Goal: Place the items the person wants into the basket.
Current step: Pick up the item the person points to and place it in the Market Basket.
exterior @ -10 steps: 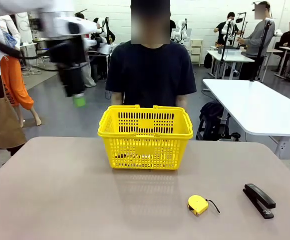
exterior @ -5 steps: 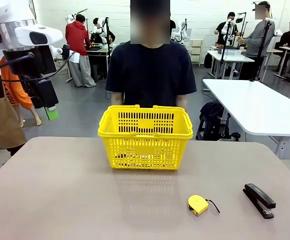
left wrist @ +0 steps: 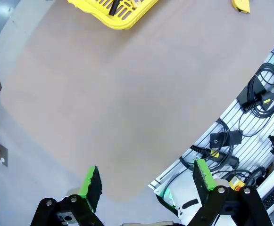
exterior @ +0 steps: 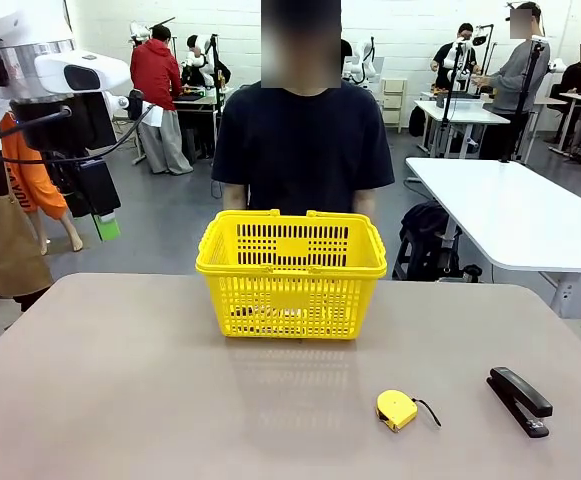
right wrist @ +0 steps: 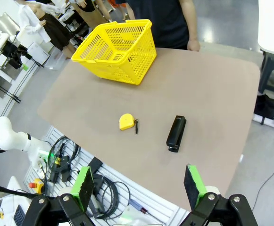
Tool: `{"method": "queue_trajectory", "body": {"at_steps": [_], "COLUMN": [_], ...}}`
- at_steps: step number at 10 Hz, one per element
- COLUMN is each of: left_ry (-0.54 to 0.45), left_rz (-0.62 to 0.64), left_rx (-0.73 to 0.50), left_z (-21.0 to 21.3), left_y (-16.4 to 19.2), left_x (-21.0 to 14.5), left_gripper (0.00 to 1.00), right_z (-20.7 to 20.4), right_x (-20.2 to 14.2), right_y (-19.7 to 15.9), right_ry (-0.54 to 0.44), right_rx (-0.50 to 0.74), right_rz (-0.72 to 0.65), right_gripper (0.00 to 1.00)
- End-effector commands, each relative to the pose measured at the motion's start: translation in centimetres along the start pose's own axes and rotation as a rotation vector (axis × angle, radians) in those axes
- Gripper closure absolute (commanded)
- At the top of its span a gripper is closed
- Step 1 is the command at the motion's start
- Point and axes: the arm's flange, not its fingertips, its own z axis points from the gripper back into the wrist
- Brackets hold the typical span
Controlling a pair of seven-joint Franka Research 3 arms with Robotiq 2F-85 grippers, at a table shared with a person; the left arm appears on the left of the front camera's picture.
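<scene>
At the far middle of the table (exterior: 120,400), your yellow basket (exterior: 291,272) stands upright, its long side facing you and its handles folded down along the rim. Through the mesh of its near wall you can make out dark shapes low on the floor; from the left wrist camera, a black stick-like item (left wrist: 113,6) lies at an angle inside the basket's corner, though which tool it is you cannot tell. Directly behind the basket stands the person (exterior: 302,140) in a dark T-shirt, arms hanging at the sides.

On the near right of the table rests a round yellow tape measure (exterior: 397,409), and just right of it a black stapler (exterior: 519,400), its long axis running from near right to far left. Both lie well apart from the basket.

Your left gripper (exterior: 103,222) hangs high at the far left, off the table's edge, fingers pointing down; its wrist camera shows the jaws spread wide with nothing between them. Your right gripper (right wrist: 139,186) hovers high above the near edge, likewise spread wide and holding nothing.
</scene>
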Motion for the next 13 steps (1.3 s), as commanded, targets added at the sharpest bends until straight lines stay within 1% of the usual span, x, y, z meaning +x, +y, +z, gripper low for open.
{"method": "queue_trajectory", "body": {"at_steps": [1, 4, 5, 6, 7, 8, 9, 10, 11, 13], "left_ry": [-0.004, -0.001, -0.183, -0.328, -0.413, -0.46, -0.529, -0.584, -0.629, -0.769], "left_rz": [-0.017, 0.0, -0.115, -0.203, -0.26, -0.3, -0.336, -0.345, -0.297, -0.107], "left_rx": [-0.017, -0.002, -0.144, -0.296, -0.427, -0.54, -0.665, -0.644, -0.6, -0.422], "left_z": [0.2, 0.0, 3.0, 5.2, 6.6, 7.3, 8.0, 8.8, 8.9, 7.2], "left_y": [0.2, 0.1, 1.4, 3.2, 5.8, 8.1, 11.1, 13.9, 16.2, 18.9], "left_x": [-0.4, 0.0, -3.8, -7.3, -10.2, -13.1, -16.6, -19.5, -22.2, -27.8], "left_gripper": [0.0, 0.0, 0.0, 0.0, 0.0, 0.0, 0.0, 0.0, 0.0, 0.0], "right_z": [-0.1, -0.1, -0.1, -0.1, -0.1, -0.1, -0.1, -0.1, -0.1, -0.1], "right_x": [0.0, 0.0, 0.0, 0.0, 0.0, 0.0, 0.0, 0.0, 0.0, 0.0], "right_y": [0.0, 0.0, 0.0, 0.0, 0.0, 0.0, 0.0, 0.0, 0.0, 0.0], "right_ry": [-0.009, -0.009, -0.009, -0.009, -0.009, -0.009, -0.009, -0.009, -0.009, -0.009], "right_rx": [0.023, 0.023, 0.023, 0.023, 0.023, 0.023, 0.023, 0.023, 0.023, 0.023], "right_rz": [0.015, 0.015, 0.015, 0.015, 0.015, 0.015, 0.015, 0.015, 0.015, 0.015], "right_gripper": [0.0, 0.0, 0.0, 0.0, 0.0, 0.0, 0.0, 0.0, 0.0, 0.0]}}
